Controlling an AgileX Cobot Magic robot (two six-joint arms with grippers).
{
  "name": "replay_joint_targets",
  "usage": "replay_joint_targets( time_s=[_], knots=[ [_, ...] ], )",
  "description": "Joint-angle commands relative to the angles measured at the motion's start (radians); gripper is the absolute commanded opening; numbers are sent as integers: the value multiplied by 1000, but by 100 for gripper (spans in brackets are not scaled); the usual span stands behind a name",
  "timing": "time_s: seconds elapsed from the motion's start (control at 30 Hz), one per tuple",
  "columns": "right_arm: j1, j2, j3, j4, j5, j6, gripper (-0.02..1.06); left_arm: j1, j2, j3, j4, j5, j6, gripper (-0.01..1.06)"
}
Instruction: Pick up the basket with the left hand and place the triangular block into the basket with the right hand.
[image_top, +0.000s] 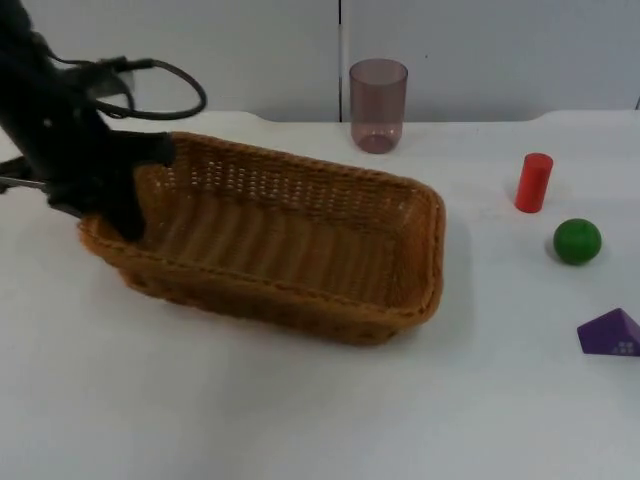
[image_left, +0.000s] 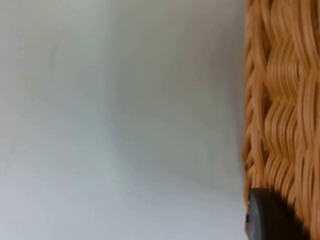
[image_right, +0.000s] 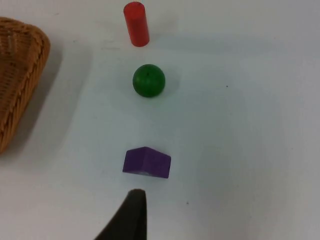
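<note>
wicker basket (image_top: 290, 245) on the white bench (image_top: 300, 420), end nearest the left claw (image_top: 120, 205) raised a little, far end down on the bench. left claw clamped over the basket's rim at that raised end, one finger inside, one outside. from the left wrist, only a close strip of the basket's woven wall (image_left: 282, 115) beside bare bench, with a dark fingertip (image_left: 267, 217) pressed against the weave.

purple triangular block (image_top: 610, 333) lying on the bench well apart from the basket, on the side away from the left claw. green ball (image_top: 577, 241) beyond the block, red cylinder (image_top: 533, 182) upright beyond the ball. clear purple cup (image_top: 378, 104) standing behind the basket, near the grey wall (image_top: 480, 50).

from the right wrist, same three pieces in a row: block (image_right: 146, 162) nearest, ball (image_right: 148, 80) next, cylinder (image_right: 136, 24) farthest, basket's corner (image_right: 20, 75) off to one side. right claw above the bench just short of the block, not touching; one black fingertip (image_right: 131, 215) visible, so cannot tell whether wide or narrow.
</note>
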Motion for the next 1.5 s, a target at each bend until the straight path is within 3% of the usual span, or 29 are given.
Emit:
replay_joint_targets(
  time_s=[0.0, 0.23, 0.4, 0.63, 0.7, 0.8, 0.9, 1.03, 1.17, 1.27, 1.4, 1.47],
  knots=[
    [-3, -2, -1, 2, -15, -3, 105, 17, -108, 97, -28, 12, -10, 0],
    [-3, -2, -1, 2, 4, -3, 105, 42, -301, 355, -150, -39, 79, 0],
    [-3, -2, -1, 6, 39, -3, 105, 42, -425, 566, -278, -141, 171, 0],
    [-3, -2, -1, 11, 64, -12, 105, 42, -431, 634, -332, -163, 220, 0],
    [-3, -2, -3, 57, 76, -84, 105, 42, -431, 634, -373, -163, 247, 0],
    [-3, 5, -5, 186, 88, -290, 105, 42, -431, 634, -397, -157, 272, 0],
    [-3, 44, -31, 246, 136, -365, 105, 42, -431, 634, -393, -155, 272, 0],
    [-3, 178, -132, 215, 240, -388, 99, 42, -431, 634, -389, -164, 272, 0],
    [-3, 305, -191, 211, 219, -503, 90, 42, -431, 634, -386, -165, 277, 0],
    [-3, 407, -230, 213, 194, -628, 89, 42, -431, 634, -386, -164, 277, 0],
    [7, 524, -264, 208, 190, -716, 89, 42, -431, 634, -386, -164, 277, 0],
    [50, 593, -276, 161, 174, -761, 89, 42, -431, 634, -388, -166, 277, 0]
  ],
)
